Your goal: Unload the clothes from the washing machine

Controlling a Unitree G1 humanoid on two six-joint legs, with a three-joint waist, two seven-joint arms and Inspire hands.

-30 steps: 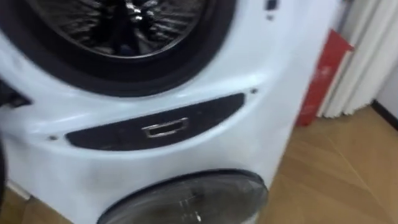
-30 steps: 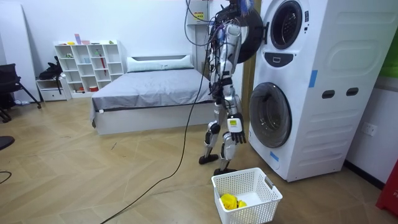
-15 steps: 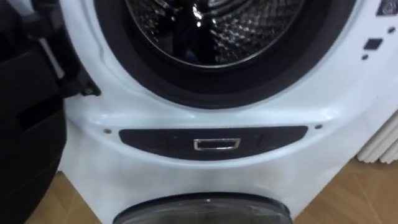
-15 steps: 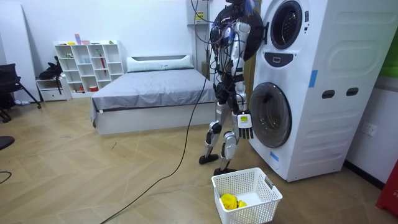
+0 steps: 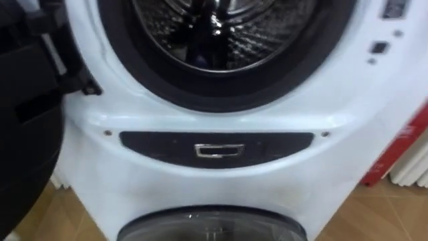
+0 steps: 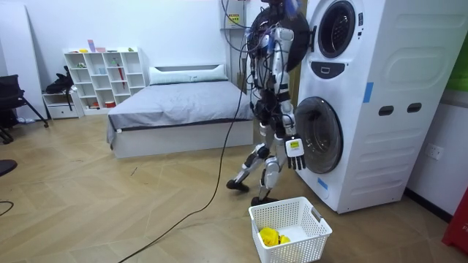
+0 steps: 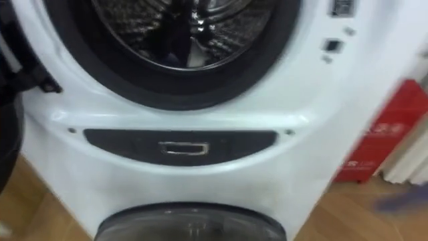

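Observation:
I stand close in front of a white stacked washing machine (image 6: pixel 365 95). Its upper drum (image 5: pixel 221 27) is open, and the metal inside shines. A dark shape (image 5: pixel 198 55) lies low in the drum; I cannot tell whether it is cloth. The black upper door (image 5: pixel 27 134) hangs open at my left. My right hand (image 6: pixel 295 152) hangs at my side by the shut lower door (image 6: pixel 319 135), fingers relaxed and holding nothing. A yellow garment (image 6: pixel 272 235) lies in the white basket (image 6: pixel 289 206) on the floor beside me.
A dark panel with a small metal handle (image 5: pixel 215 150) sits between the drum and the lower door (image 5: pixel 214 227). A red object (image 5: pixel 394 154) leans beside the machine at the right. A bed (image 6: pixel 175 109) and a white shelf (image 6: pixel 102 77) stand farther back.
I have turned and stepped toward the machine, so the drum now sits centred in my view. My right hand has swung forward to the lower door, and one foot has lifted behind.

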